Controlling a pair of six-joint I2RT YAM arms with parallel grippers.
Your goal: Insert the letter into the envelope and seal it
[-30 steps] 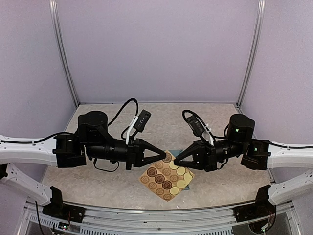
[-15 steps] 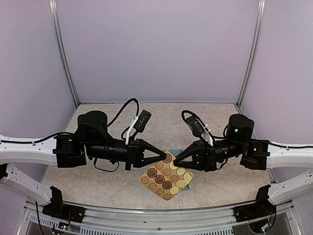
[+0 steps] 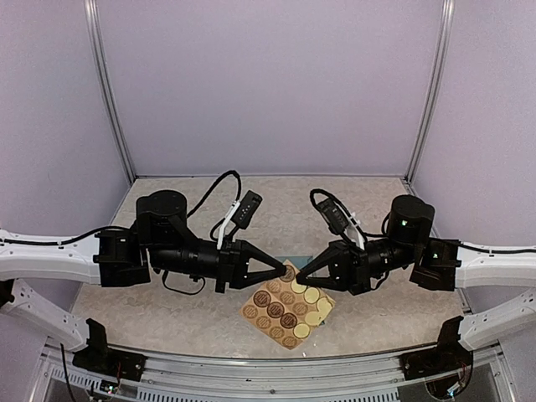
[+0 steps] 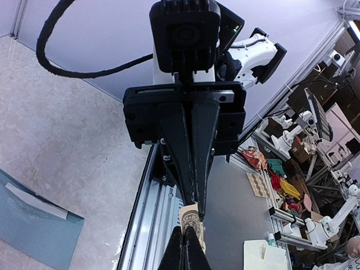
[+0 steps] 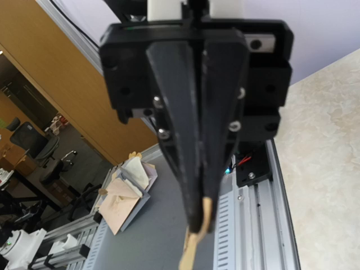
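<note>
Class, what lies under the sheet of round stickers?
A teal envelope: from above, only a sliver shows past the sticker sheet at its far corner. The sheet covers the rest in that view; what the envelope holds cannot be seen.

The sticker sheet (image 3: 285, 308) is tan with brown-printed rounds, the envelope (image 4: 31, 225) teal-blue, the table (image 3: 159, 314) speckled beige.

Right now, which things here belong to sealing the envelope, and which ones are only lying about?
For the job: envelope, sticker sheet, sticker pinched between left claw and right claw.
Only lying about: office chair, loose papers, bright packets, all beyond the table.
</note>
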